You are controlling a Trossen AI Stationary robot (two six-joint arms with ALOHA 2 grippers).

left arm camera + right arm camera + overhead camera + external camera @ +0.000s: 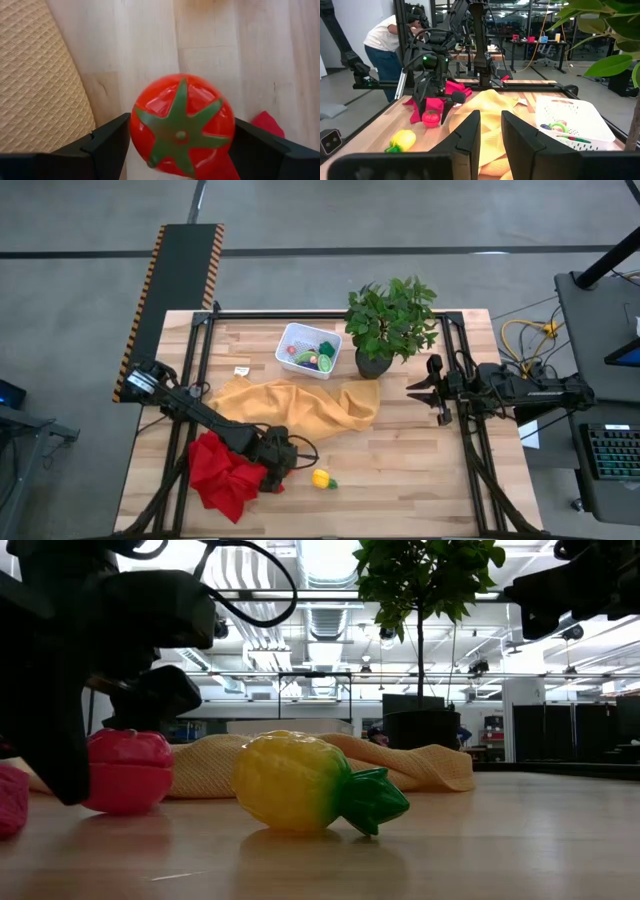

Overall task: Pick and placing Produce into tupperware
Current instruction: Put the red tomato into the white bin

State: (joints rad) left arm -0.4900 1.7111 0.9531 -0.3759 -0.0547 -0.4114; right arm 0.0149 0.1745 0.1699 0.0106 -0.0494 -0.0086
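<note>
A red toy tomato (182, 125) with a green star-shaped calyx stands on the table between the fingers of my left gripper (181, 131), which is shut on it at the near left, beside the red cloth (225, 478). A yellow toy fruit (321, 478) with a green leafy end lies on its side just right of it. The white mesh-like bin (308, 350) sits at the far middle and holds several small toys. My right gripper (490, 131) hovers at the right edge, its fingers slightly apart, touching nothing. My left gripper pinches the tomato's round body (142, 145) between its two fingers (107, 147), one on each side. The fingers come from above, pointing down, and the calyx faces up at the camera. The tomato is upright, and its underside (125, 808) looks to rest on the table.
A crumpled yellow cloth (300, 408) lies across the middle between the tomato and the bin. A leafy potted plant (390, 325) stands right of the bin. Bare wood lies near and right of the yellow fruit. A person (387, 45) stands beyond the table.
</note>
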